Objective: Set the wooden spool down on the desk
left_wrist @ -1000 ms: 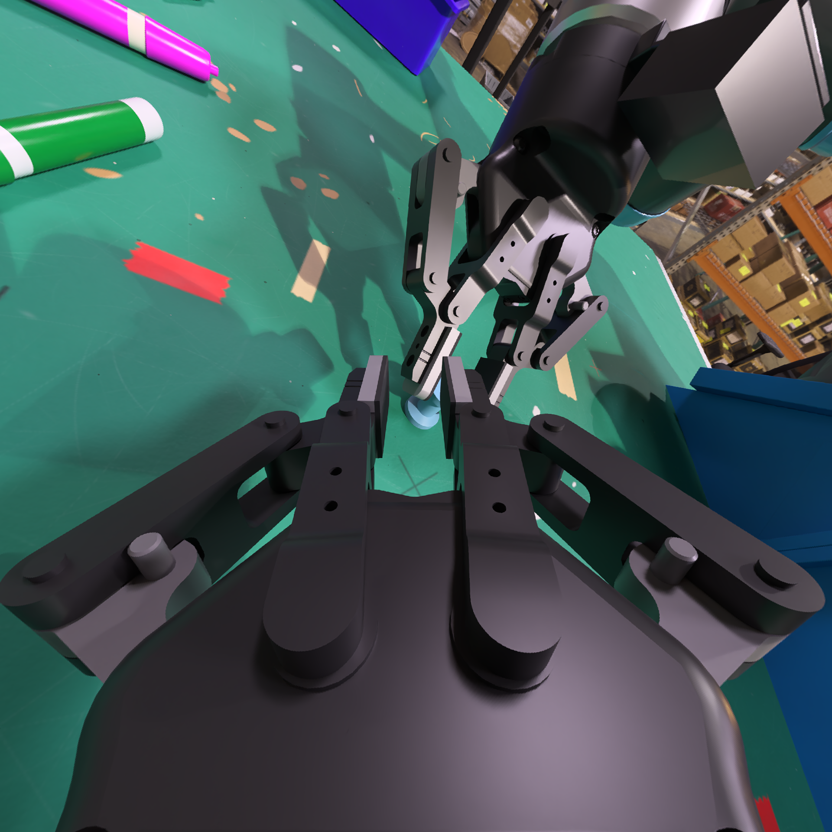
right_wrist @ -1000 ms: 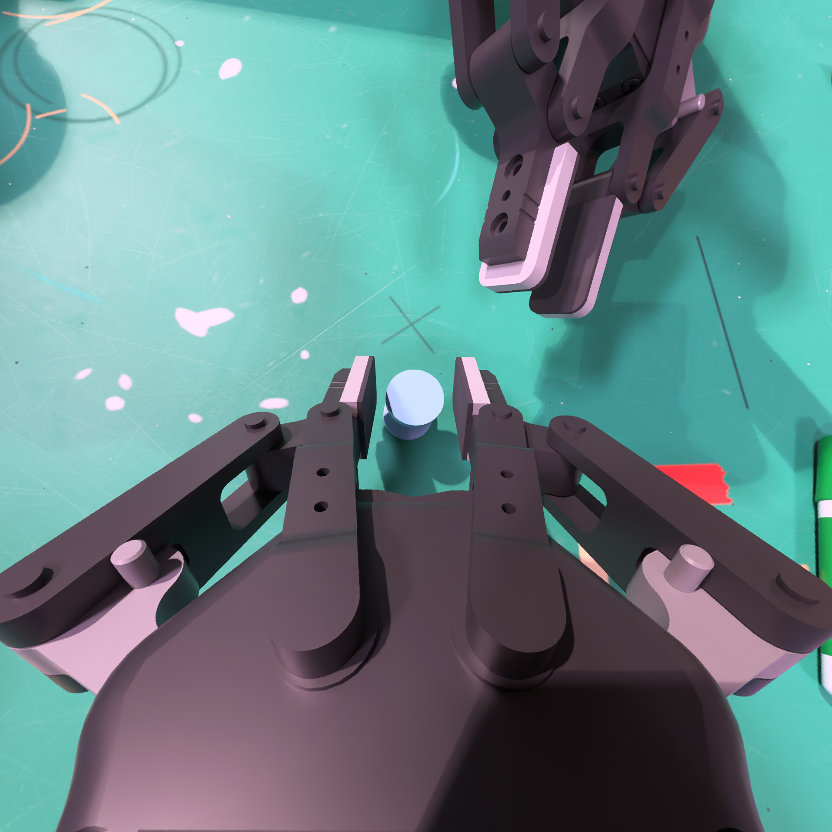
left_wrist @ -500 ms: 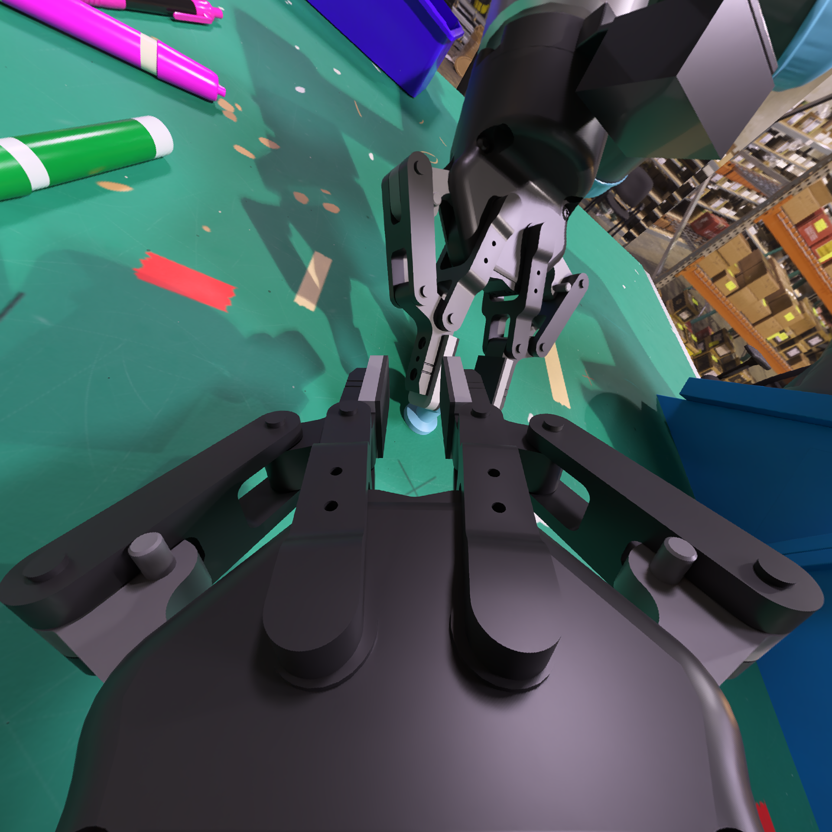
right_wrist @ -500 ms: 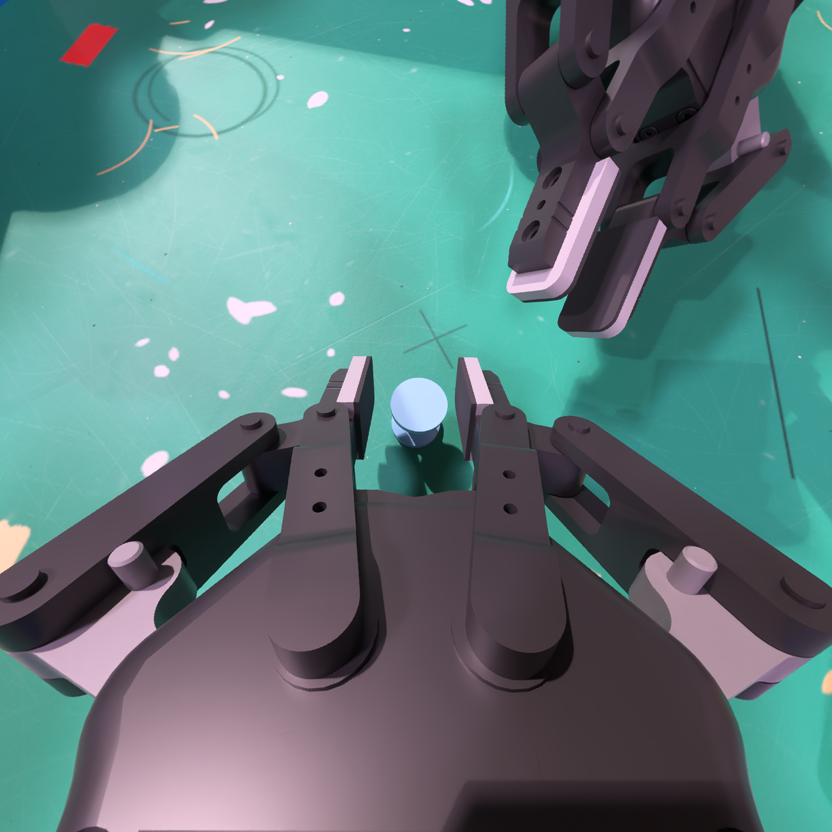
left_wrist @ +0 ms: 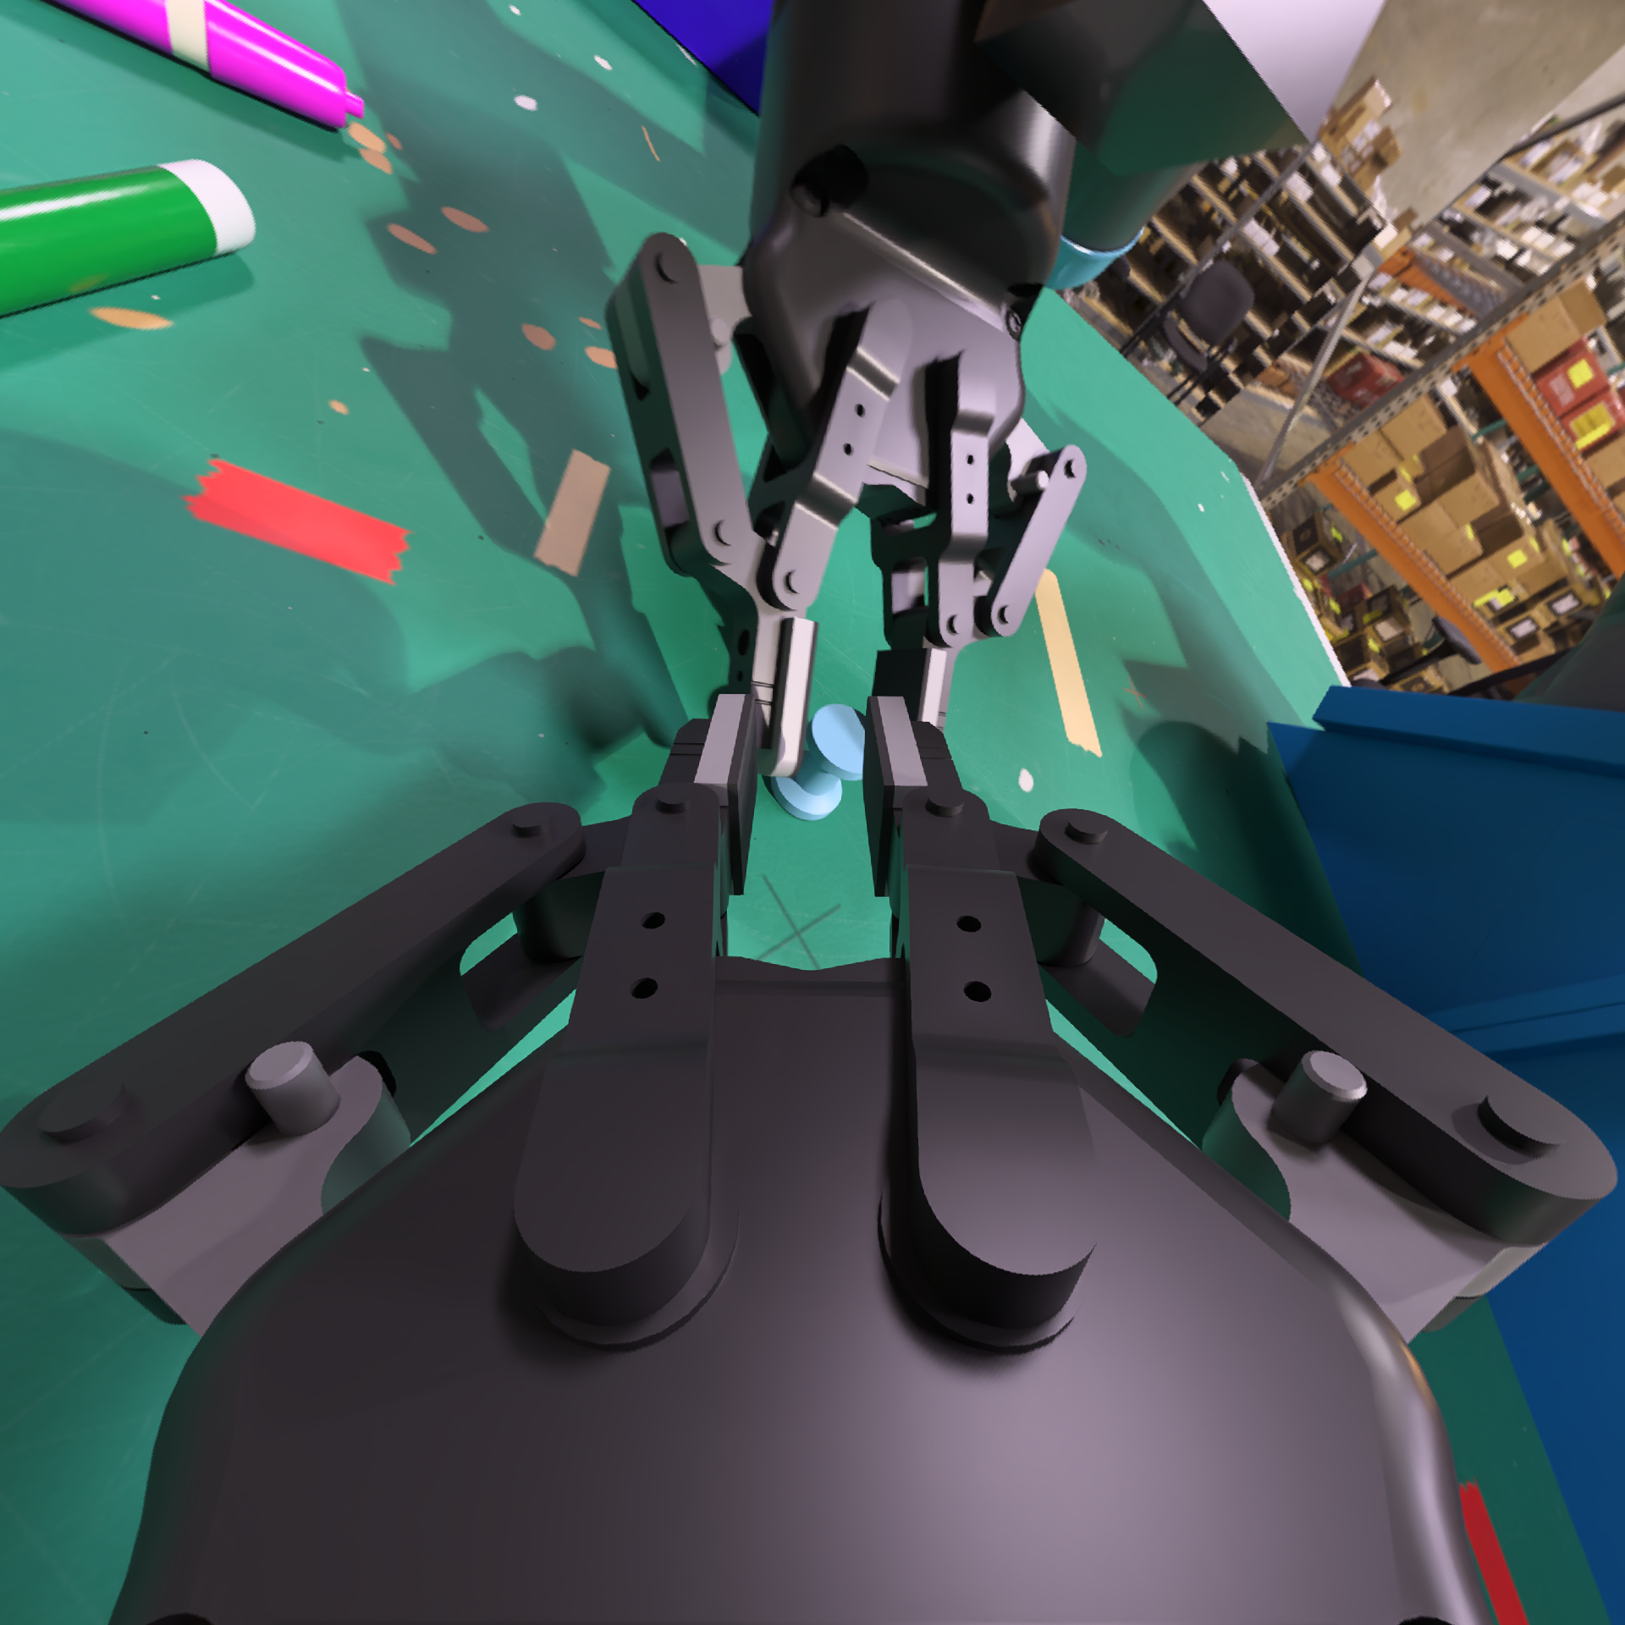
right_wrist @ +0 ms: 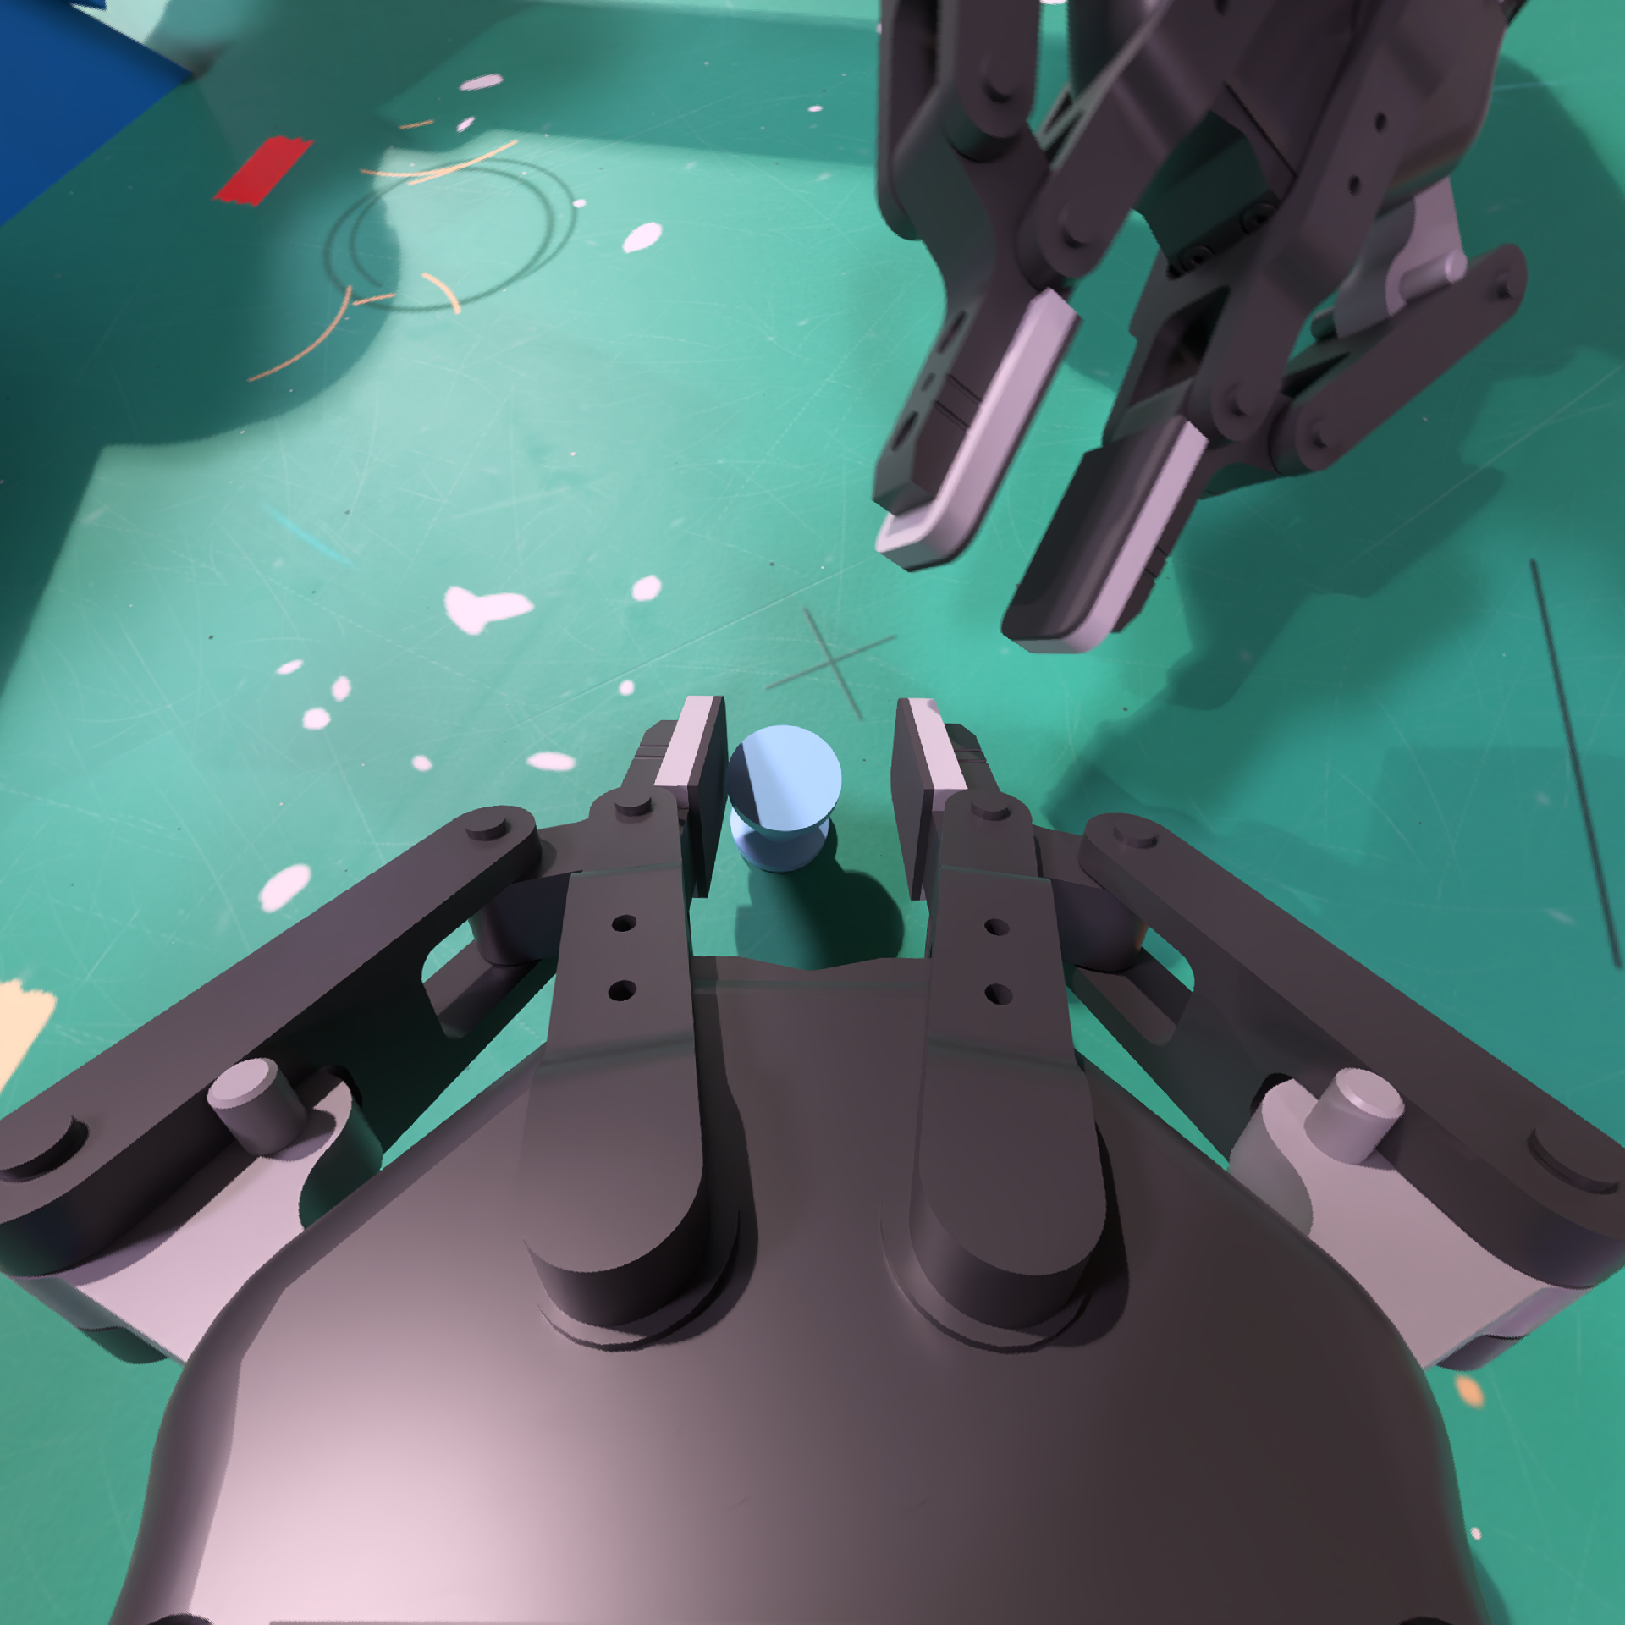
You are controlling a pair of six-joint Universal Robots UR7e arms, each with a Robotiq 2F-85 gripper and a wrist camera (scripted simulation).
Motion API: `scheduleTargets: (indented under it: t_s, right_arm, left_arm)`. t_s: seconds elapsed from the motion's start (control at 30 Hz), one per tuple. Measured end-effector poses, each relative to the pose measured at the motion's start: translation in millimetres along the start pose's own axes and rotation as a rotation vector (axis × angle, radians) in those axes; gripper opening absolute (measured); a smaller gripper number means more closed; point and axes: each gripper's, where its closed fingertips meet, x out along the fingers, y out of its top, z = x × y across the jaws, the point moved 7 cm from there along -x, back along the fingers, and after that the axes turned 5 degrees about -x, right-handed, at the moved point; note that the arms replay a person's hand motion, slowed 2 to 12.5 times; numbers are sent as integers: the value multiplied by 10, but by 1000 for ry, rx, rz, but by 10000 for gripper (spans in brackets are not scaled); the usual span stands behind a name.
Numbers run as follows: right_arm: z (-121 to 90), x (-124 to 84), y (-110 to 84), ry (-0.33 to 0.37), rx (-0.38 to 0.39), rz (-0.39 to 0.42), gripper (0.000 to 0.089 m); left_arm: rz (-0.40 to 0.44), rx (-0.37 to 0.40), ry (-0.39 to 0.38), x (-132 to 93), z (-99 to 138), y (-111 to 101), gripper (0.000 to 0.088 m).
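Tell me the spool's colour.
The spool is pale blue all over, standing between the right gripper's open fingers; the right wrist view shows it best.

A green marker [left_wrist: 114,233] and a pink marker [left_wrist: 220,48] lie near red tape [left_wrist: 295,519]; a blue bin [left_wrist: 1460,879] sits at the table's edge.

On my feeds, both grippers, left gripper [left_wrist: 811,747] and right gripper [right_wrist: 809,765], show dark grey linked metal, paler grey pads [right_wrist: 1011,422], small paired screw holes, round pivot pins, and a teal wrist ring [left_wrist: 1090,255].
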Motion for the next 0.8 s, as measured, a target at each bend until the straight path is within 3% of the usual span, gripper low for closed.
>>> scheduleTargets:
  t_s: [0.43, 0.8]
  right_arm:
    - [2, -46, -19, -39, 17, -20, 358]
    - [7, -82, -110, -37, 57, -59, 353]
  left_arm:
    - [-112, 180, 11, 4, 91, -100, 279]
    - [-168, 360, 141, 100, 183, -95, 304]
